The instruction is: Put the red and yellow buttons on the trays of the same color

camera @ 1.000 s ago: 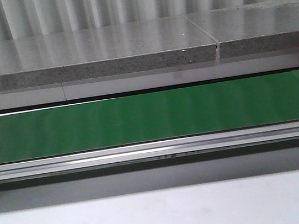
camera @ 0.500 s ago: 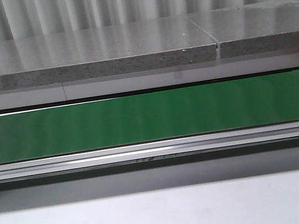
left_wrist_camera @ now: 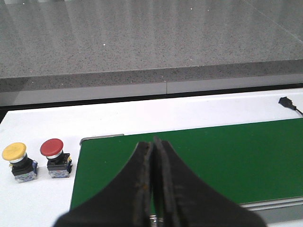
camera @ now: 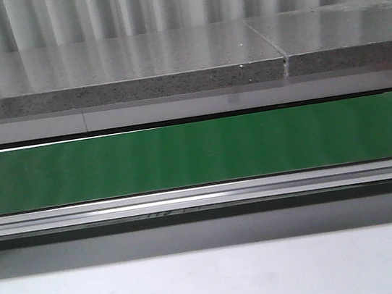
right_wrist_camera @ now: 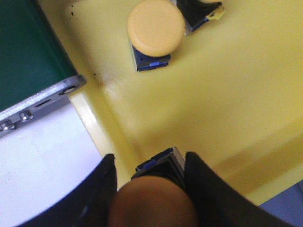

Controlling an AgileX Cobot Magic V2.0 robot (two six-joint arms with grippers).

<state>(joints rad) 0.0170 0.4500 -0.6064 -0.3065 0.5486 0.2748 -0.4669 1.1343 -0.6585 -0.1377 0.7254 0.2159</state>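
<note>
Far left on the white table (left_wrist_camera: 42,198), seen from the left wrist camera: a yellow-capped button (left_wrist_camera: 17,161) standing upright, and just beside it, apart, a red-capped button (left_wrist_camera: 55,156), also upright, both on blue-and-black block bases and both short of the green conveyor belt (left_wrist_camera: 227,161). Next along, the left gripper (left_wrist_camera: 154,189), black fingers pressed flat together with nothing between them, hanging over the near end of the belt. Beyond the belt, a strip of white surface with a small black connector (left_wrist_camera: 285,101) near its far edge, then a grey speckled stone counter (left_wrist_camera: 142,42). From the front camera, only the belt (camera: 197,154), its aluminium rail (camera: 203,197), a bit of something red at the right edge and the counter (camera: 119,70) ahead of corrugated wall panels; no arm or button visible there. Over on the right, from the right wrist camera, the right gripper (right_wrist_camera: 150,187) clamped on a held button (right_wrist_camera: 154,203) whose cap looks orange-brown in shadow, poised above the yellow tray (right_wrist_camera: 227,109) close to the tray's rim. Resting inside that tray, a tray button (right_wrist_camera: 155,28) with a yellow cap, and a further block base (right_wrist_camera: 201,12) partly cut off at the frame edge.
</note>
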